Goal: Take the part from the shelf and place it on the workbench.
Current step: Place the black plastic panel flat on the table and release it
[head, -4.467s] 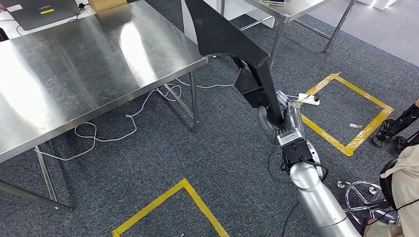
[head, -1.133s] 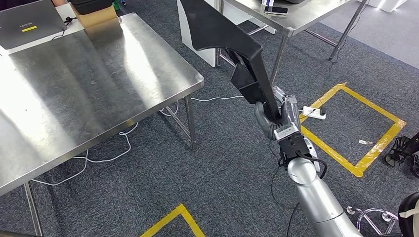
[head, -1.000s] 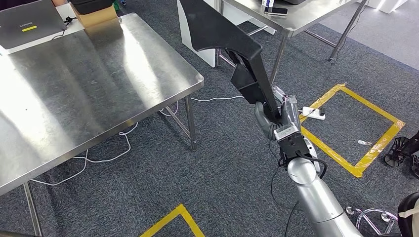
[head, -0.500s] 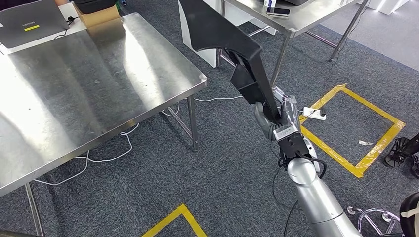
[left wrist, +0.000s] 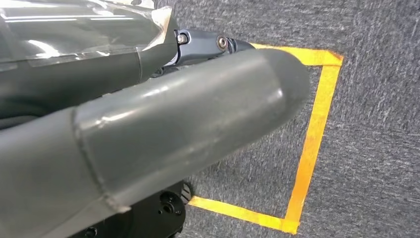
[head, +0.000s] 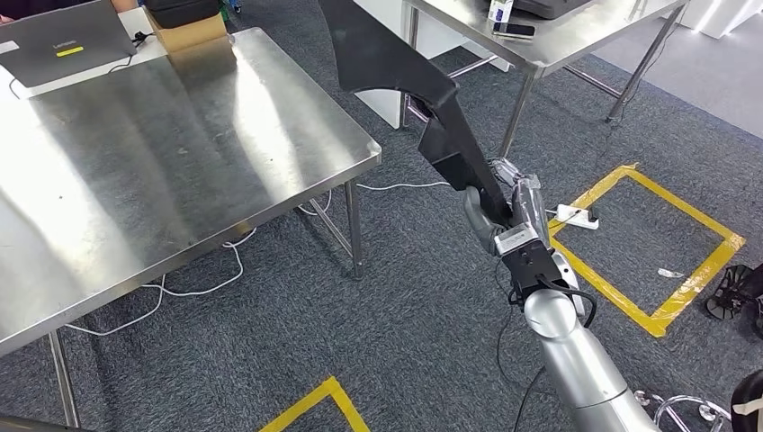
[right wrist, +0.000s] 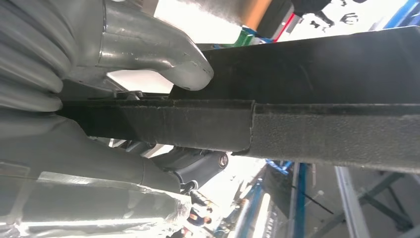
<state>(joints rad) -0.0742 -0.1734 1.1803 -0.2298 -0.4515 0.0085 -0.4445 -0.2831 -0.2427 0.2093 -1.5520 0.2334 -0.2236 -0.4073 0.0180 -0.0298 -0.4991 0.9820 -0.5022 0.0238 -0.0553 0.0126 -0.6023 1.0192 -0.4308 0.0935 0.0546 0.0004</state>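
Two steel workbenches; grey carpet.

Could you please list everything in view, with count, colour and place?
part: one, black, held up beside the workbench's corner
workbench: one, steel, left
laptop: one, grey, far end of the workbench
box: one, brown, beside the laptop
second table: one, steel, far right
phone: one, dark, on the second table
tape squares: two, yellow, on the carpet
power strip: one, white, by the right square
cable: one, white, under the workbench
right hand: grips the part's lower end
left hand: grey, above a tape square
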